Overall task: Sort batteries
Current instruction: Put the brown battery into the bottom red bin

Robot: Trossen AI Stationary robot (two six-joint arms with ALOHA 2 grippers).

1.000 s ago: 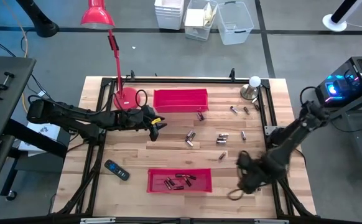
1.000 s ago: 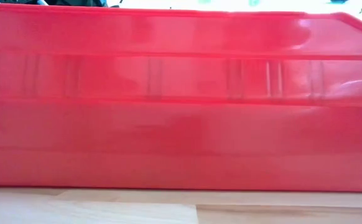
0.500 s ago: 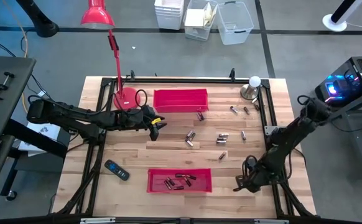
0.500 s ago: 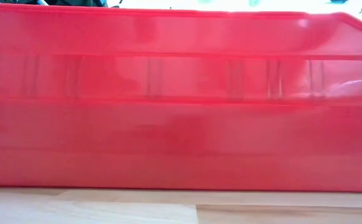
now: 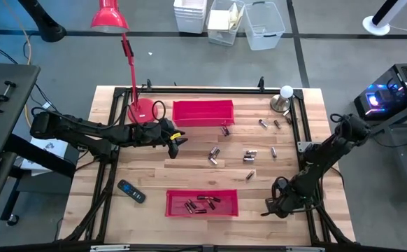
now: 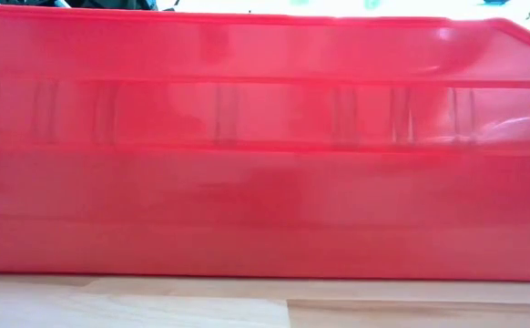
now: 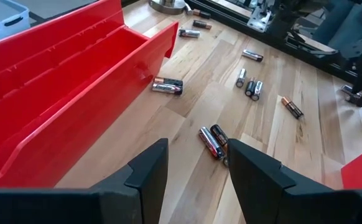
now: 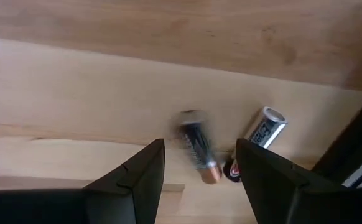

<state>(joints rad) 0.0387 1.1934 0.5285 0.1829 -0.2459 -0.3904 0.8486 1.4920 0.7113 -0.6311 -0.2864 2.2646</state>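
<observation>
The batteries (image 5: 249, 155) lie scattered mid-table, several already in the near red tray (image 5: 202, 203). The right tool (image 5: 272, 208) has swung down to the table's near right edge, open and empty above two batteries there. The left tool (image 5: 177, 142) waits, open and empty, by the far tray (image 5: 203, 112).

The table (image 5: 147, 175) is pale planked wood, smooth with faint grain; the two red trays (image 5: 203, 112) look like moulded plastic with a soft sheen, ribbed along the wall; the batteries (image 7: 167, 86) are glossy metal with printed wraps; the left gripper's fingers (image 7: 150, 171) are matt black plastic; the lamp (image 5: 108, 17) is glossy red.
</observation>
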